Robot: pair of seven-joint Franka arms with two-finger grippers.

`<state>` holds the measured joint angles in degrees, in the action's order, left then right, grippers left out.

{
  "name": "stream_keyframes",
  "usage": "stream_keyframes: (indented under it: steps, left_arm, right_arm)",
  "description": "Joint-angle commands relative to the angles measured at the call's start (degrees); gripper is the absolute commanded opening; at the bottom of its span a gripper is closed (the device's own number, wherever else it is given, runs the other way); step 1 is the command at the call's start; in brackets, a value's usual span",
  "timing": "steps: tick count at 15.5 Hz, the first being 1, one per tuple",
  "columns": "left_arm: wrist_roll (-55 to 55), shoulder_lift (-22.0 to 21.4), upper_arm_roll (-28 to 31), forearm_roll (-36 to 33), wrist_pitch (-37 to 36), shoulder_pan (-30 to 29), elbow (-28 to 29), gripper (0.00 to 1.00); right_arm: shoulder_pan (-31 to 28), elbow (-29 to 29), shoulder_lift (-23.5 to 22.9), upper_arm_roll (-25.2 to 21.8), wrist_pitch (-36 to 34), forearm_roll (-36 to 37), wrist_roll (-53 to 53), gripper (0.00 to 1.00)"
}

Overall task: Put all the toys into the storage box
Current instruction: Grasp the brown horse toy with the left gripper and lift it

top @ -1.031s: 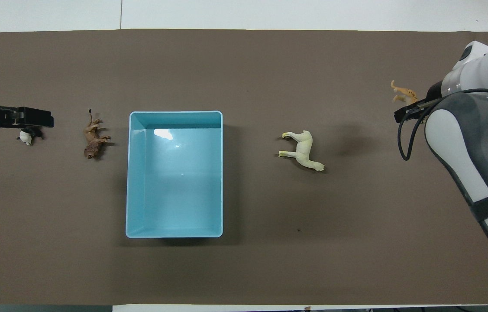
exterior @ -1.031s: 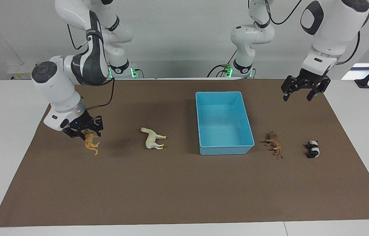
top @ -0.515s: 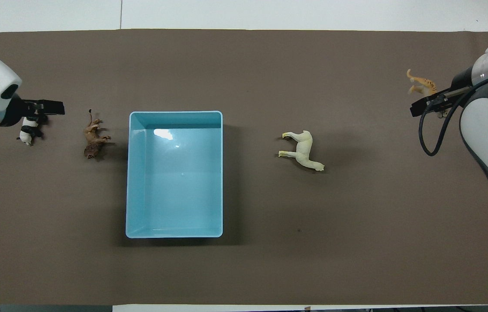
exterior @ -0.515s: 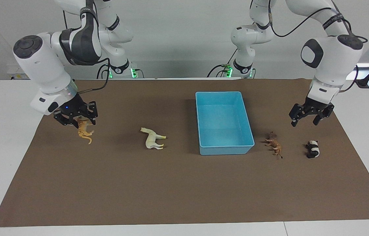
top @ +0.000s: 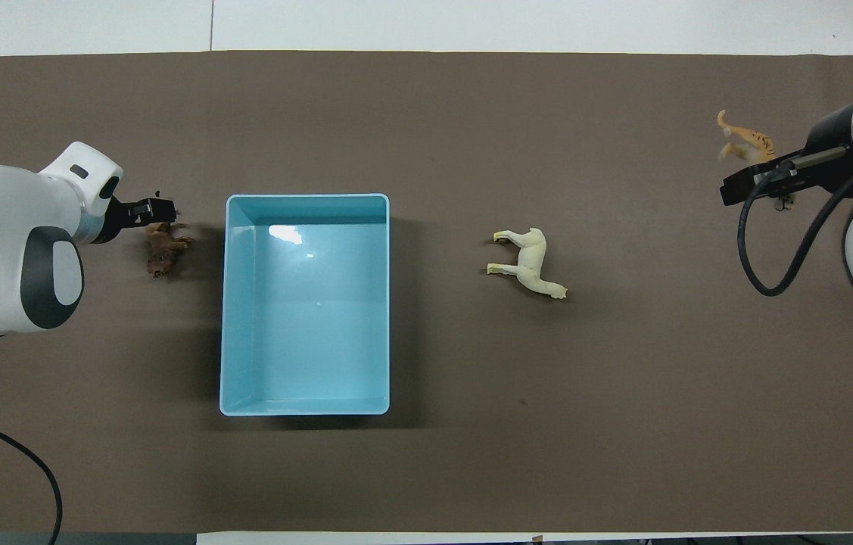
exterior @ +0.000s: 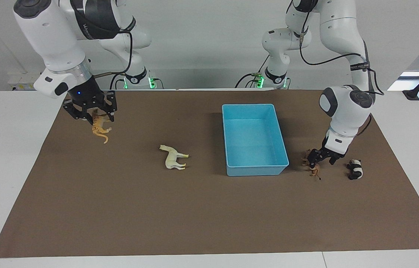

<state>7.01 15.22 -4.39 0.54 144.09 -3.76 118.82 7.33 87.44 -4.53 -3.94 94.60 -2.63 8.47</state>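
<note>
The right pincer point(exterior: 91, 116) hangs above the table point(exterior: 202, 208), clenched on the small orange striped plastic tiger point(exterior: 99, 126), well off the light blue rectangular plastic storage box point(exterior: 257, 169) toward the right arm's end, presumably to carry it there. The left pincer point(exterior: 319, 159) reaches low over the brown plastic lion point(exterior: 313, 166) just beside the box; it is open and does not grip it. The box holds nothing.

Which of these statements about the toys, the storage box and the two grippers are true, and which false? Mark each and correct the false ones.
1. The storage box holds no toys. True.
2. The right gripper holds the tiger in the air. True.
3. The horse is in the box. False: it lies on the mat.
4. The left gripper is down at the panda. False: it is at the lion.
</note>
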Motion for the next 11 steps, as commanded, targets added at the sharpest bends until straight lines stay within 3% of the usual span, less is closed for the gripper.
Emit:
stream_keyframes:
  steps: [1, 2, 4, 5, 7, 11]
  left_arm:
    - [4.13, -0.46, 0.43, 0.08, 5.05, 0.68, 4.31, 1.0]
    - [6.15, -0.02, 0.43, 0.08, 5.06, 1.03, 4.23, 0.95]
    - [6.79, 0.07, 0.43, 0.08, 4.36, 1.74, 3.96, 0.22]
    - [6.61, 0.07, 0.43, 0.08, 4.18, 1.74, 3.79, 0.0]
    - [6.52, -0.19, 0.43, 0.08, 0.52, 1.83, 1.17, 0.0]
    - [7.58, -0.72, 0.17, 0.43, -26.08, 3.23, -18.31, 0.0]
  right_arm:
    - [-0.65, -0.43, 1.62, -0.19, -2.13, 0.69, -2.23, 0.0]
    - [-0.91, -0.52, 1.71, -0.28, -2.66, 0.61, -2.32, 0.0]
    - [-1.09, -0.43, 2.33, -0.19, -3.54, 0.61, -2.32, 0.0]
    - [-1.09, -0.43, 2.33, -0.19, -3.72, 0.69, -2.41, 0.0]
    - [-1.09, -0.35, 2.33, -0.19, -3.72, 0.78, -2.41, 0.0]
    - [-0.39, 0.18, 2.5, -0.1, -3.19, 0.78, -2.67, 0.0]
